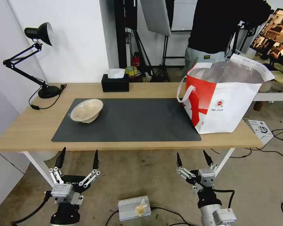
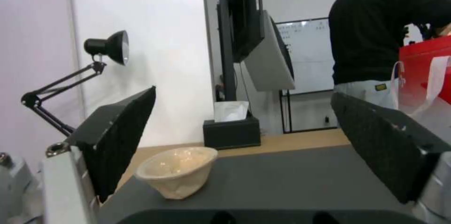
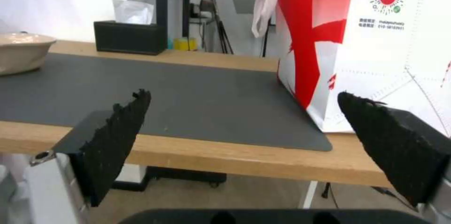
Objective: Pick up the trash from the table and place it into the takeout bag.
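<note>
A shallow beige bowl (image 1: 86, 110) (image 2: 177, 171) (image 3: 19, 56), the trash in view, rests tilted on the left part of the dark grey mat (image 1: 129, 122) of the light-wood table (image 1: 28, 131). The white-and-red takeout bag (image 1: 221, 97) (image 3: 376, 41) stands upright at the table's right end, mouth open, foil lining showing. My left gripper (image 1: 79, 155) is open, held higher than the table's front edge, in front of the bowl. My right gripper (image 1: 193, 157) is open too, low before the table, left of the bag. Both hold nothing.
A black tissue box (image 1: 115, 82) sits at the table's back edge and a black desk lamp (image 1: 37, 59) at the back left corner. A person in black stands behind the bag. A silver box (image 1: 134, 207) and cables lie on the floor between my arms.
</note>
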`<state>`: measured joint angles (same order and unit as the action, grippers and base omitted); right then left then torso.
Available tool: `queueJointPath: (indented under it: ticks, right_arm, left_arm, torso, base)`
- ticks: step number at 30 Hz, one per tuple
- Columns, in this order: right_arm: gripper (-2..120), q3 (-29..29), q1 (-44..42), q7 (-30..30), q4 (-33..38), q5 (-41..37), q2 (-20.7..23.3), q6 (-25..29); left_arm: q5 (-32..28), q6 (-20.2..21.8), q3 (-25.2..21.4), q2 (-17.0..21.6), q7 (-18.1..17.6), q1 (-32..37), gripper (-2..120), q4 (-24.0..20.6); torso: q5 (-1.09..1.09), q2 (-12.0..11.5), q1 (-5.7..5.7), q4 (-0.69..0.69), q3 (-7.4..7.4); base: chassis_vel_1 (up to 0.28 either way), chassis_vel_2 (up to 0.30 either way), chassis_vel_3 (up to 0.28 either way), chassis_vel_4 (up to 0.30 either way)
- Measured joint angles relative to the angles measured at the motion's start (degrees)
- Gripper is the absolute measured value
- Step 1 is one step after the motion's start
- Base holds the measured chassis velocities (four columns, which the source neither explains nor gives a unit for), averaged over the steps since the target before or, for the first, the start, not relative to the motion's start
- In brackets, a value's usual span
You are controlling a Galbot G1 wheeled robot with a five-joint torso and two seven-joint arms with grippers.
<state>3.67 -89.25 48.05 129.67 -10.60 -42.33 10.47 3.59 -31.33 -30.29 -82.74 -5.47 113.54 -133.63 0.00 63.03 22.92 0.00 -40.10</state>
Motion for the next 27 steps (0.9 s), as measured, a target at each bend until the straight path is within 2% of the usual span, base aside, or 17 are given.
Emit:
queueJointPath:
  ticks: [5,9,14,15,18,19,20,23,24,27]
  right_arm:
    - [100,0.0,0.0,0.0,0.0,0.0,0.0,0.0]
    - [100,0.0,0.0,0.0,0.0,0.0,0.0,0.0]
    - [100,0.0,0.0,0.0,0.0,0.0,0.0,0.0]
    - [100,0.0,0.0,0.0,0.0,0.0,0.0,0.0]
    - [100,0.0,0.0,-0.1,0.0,0.0,0.0,0.0]
    - [100,0.0,0.0,-0.1,0.0,0.0,0.0,0.0]
    - [100,0.0,0.0,-0.1,0.0,0.0,0.0,0.0]
    - [100,0.0,0.0,-0.1,0.0,0.0,0.0,0.0]
    - [100,0.0,0.0,-0.1,0.0,0.0,0.0,0.0]
    - [100,0.0,0.1,-0.1,0.0,-0.1,0.0,0.0]
  left_arm:
    - [0.0,0.0,-0.1,0.1,0.0,-0.2,100,-0.2]
    - [-1.4,0.7,-0.6,0.7,-1.4,-0.9,100,-1.0]
    - [-14.9,7.3,-1.8,5.9,-6.4,-1.4,100,-5.0]
    - [-14.9,7.3,-1.8,5.9,-6.4,-1.4,100,-5.0]
    - [-26.5,12.2,-2.4,10.0,-10.7,-2.3,100,-8.2]
    - [-26.5,12.2,-2.4,10.0,-10.7,-2.3,100,-8.2]
    - [-31.0,14.1,-3.1,11.7,-12.6,-2.7,100,-9.2]
    - [-40.5,17.7,-5.8,15.9,-15.5,-4.1,100,-9.8]
    - [-40.5,17.7,-5.8,15.9,-15.5,-4.1,100,-9.8]
    - [-50.9,20.3,-8.1,19.4,-19.2,-7.2,100,-9.9]
  torso:
    - [0.0,0.0,0.0,0.0,0.0]
    - [0.0,0.0,0.0,0.0,0.0]
    - [-0.01,0.0,0.0,0.0,0.0]
    - [-0.01,0.0,0.0,0.0,0.0]
    - [-0.01,0.0,0.0,0.0,0.0]
    - [-0.01,0.0,0.0,0.0,0.0]
    - [0.0,0.0,0.0,0.0,0.0]
    - [-0.01,0.0,0.0,0.0,0.0]
    - [-0.01,0.0,0.0,0.0,0.0]
    - [-0.02,0.0,0.0,0.0,-0.01]
  base:
    - [0.0,0.0,0.0,0.0]
    - [0.0,0.0,0.0,0.0]
    - [0.0,0.0,0.0,0.0]
    - [0.0,0.0,0.0,0.0]
    - [0.0,0.0,0.0,0.0]
    - [0.0,0.0,0.0,0.0]
    - [0.0,0.0,0.0,0.0]
    - [0.0,0.0,0.0,0.0]
    - [0.0,0.0,0.0,0.0]
    - [0.0,0.0,0.0,0.0]
